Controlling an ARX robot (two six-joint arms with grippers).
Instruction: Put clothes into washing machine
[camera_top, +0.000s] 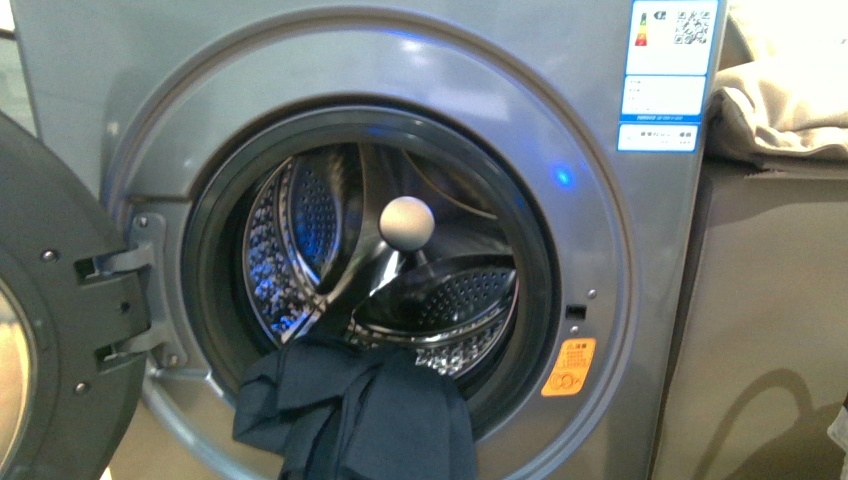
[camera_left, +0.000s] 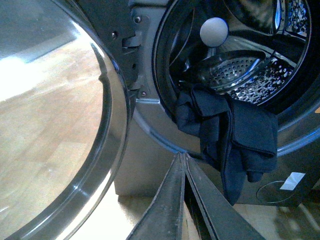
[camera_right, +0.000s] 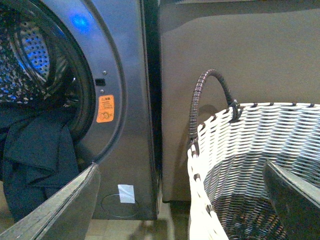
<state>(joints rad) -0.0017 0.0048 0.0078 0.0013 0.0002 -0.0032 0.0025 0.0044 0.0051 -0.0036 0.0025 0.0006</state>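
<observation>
Hanging half out over the washing machine (camera_top: 420, 90) porthole lip, the clothes (camera_top: 360, 415) could slide to the floor, since the left gripper (camera_left: 185, 159), fingers together, and the wide-apart right gripper (camera_right: 185, 200) hold nothing.

The washing machine (camera_top: 640, 300) carries a blue-and-white label (camera_top: 668, 72) at the upper right of its front, above and right of the round opening. It shows a coloured arrow scale and a QR code; its print is too small to read. An orange sticker (camera_top: 568, 367) lower right of the opening bears a round symbol and unreadable lines. A blank white tag (camera_right: 126, 193) sits below that sticker.
</observation>
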